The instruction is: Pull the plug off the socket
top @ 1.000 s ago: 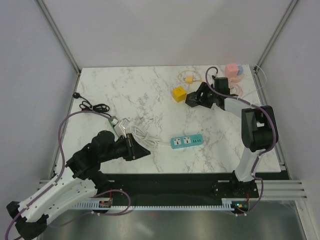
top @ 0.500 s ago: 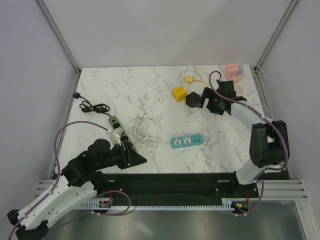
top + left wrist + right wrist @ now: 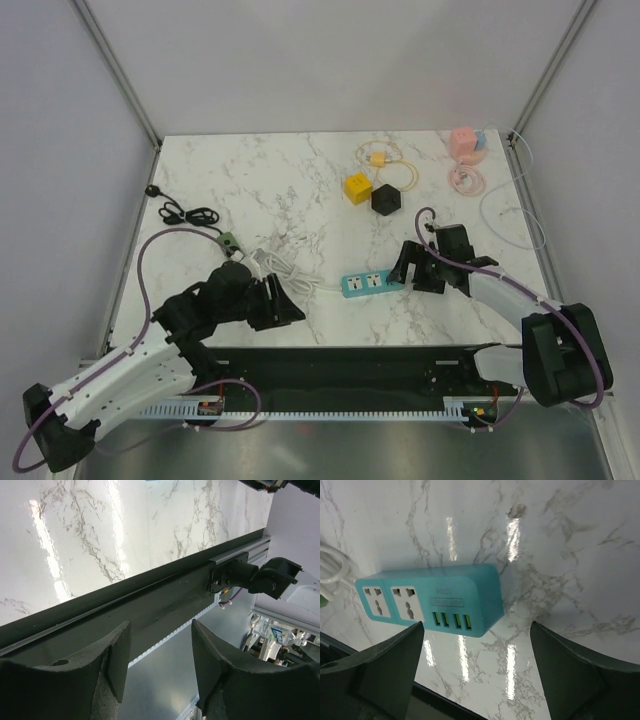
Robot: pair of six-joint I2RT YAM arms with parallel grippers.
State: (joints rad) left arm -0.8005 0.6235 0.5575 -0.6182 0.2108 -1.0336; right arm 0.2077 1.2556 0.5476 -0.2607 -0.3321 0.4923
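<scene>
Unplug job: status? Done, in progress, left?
Done, it seems: both sockets on the teal power strip are empty, and its white cable lies loose. In hand: nothing; left gripper and right gripper jaws are open, empty. Left: apparently nothing, though the small green piece is too small to judge.

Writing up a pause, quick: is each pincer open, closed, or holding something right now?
Left pincer: open, empty.
Right pincer: wide open, empty, by the strip.
</scene>
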